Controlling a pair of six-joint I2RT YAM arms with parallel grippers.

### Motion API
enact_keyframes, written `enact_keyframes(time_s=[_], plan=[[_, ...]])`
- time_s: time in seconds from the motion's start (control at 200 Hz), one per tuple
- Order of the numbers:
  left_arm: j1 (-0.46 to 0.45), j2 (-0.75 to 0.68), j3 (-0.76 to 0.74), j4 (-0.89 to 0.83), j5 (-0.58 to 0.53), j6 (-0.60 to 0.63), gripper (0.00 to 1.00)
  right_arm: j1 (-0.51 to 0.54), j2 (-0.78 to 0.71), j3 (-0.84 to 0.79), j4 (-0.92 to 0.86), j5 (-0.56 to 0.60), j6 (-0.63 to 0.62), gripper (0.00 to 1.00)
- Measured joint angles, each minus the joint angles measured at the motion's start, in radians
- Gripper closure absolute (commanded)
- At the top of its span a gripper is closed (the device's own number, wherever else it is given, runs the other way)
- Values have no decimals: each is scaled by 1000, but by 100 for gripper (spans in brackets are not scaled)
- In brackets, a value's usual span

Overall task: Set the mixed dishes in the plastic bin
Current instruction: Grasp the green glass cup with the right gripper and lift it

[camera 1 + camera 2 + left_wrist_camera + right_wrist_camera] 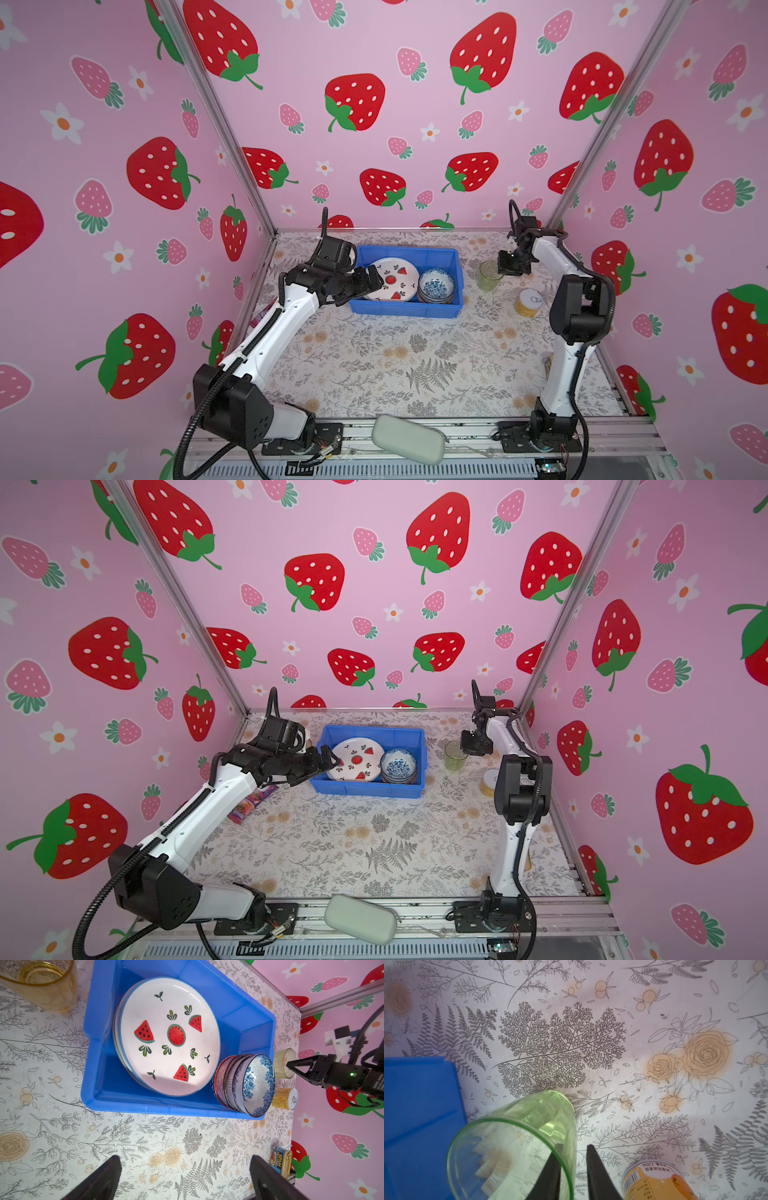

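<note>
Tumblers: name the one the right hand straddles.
The green tumbler: the right hand has one finger inside its rim. The amber tumbler stands untouched.

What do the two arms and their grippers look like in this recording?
The left arm and right arm have white tubular links joined by blocky black joint housings. A black corrugated cable runs along each. The left gripper and right gripper are black with tapered, wedge-shaped fingers. On the right one's body is a green light, and by its wrist a white bracket.
</note>
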Motion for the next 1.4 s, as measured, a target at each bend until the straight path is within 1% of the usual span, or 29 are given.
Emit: enact_keyframes(time_s=[0.28, 0.375, 0.585, 0.925, 1.176, 1.401], plan=[[10, 25, -2, 3, 19, 0, 1, 0, 0, 5, -2, 3, -5, 90], [10, 32, -2, 3, 23, 0, 1, 1, 1, 18, -8, 6, -8, 93], [11, 35, -2, 3, 38, 0, 1, 2, 1, 41, -22, 15, -19, 94], [13, 36, -2, 3, 44, 15, 1, 8, -29, 106, -112, 39, -33, 94], [25, 36, -2, 3, 45, 27, 1, 30, -97, 234, -202, 42, -35, 94], [36, 36, -2, 0, 44, 27, 1, 90, -98, 403, -282, 28, -37, 93]])
